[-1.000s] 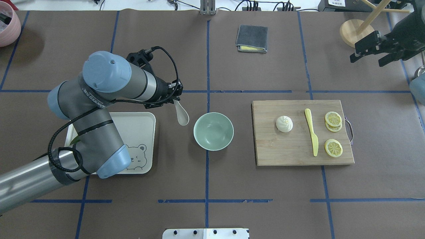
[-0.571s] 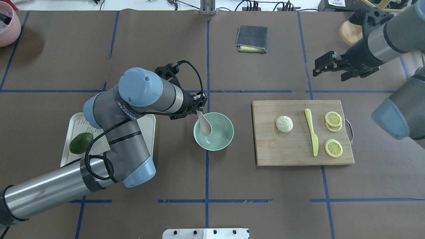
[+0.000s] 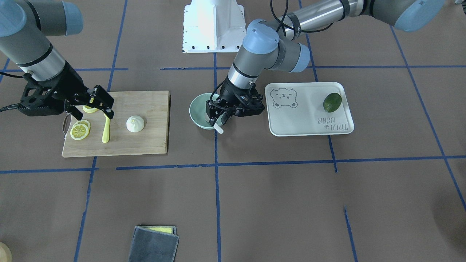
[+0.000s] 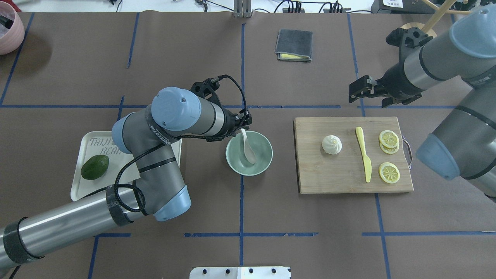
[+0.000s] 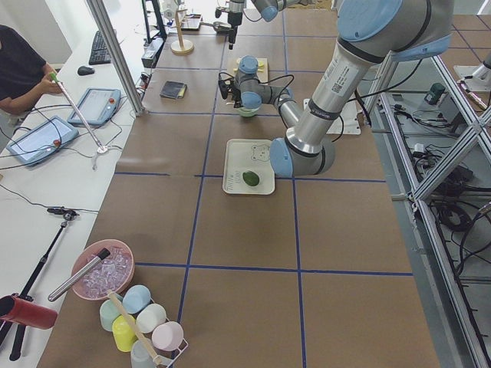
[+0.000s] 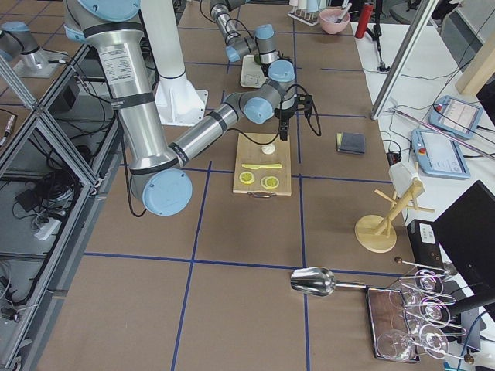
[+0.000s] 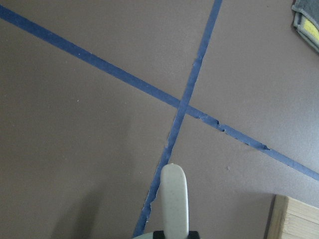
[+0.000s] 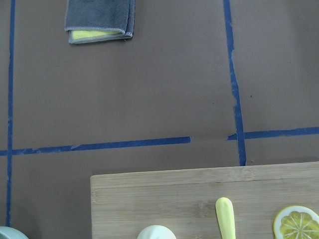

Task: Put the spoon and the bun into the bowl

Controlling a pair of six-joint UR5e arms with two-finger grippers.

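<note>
- Left tool was opening around the spoon handle, scoop dipped into the bowl, looked ready for a gentle drop.
- Bun sat on the cutting board, not yet grabbed.
- Right tool hung open past the board's far edge, probably lining up on the bun.

Counter: a brown sheet is covering it; blue tape lines are crossing it in a grid. White bench is running alongside; aluminium post is standing between.
</note>
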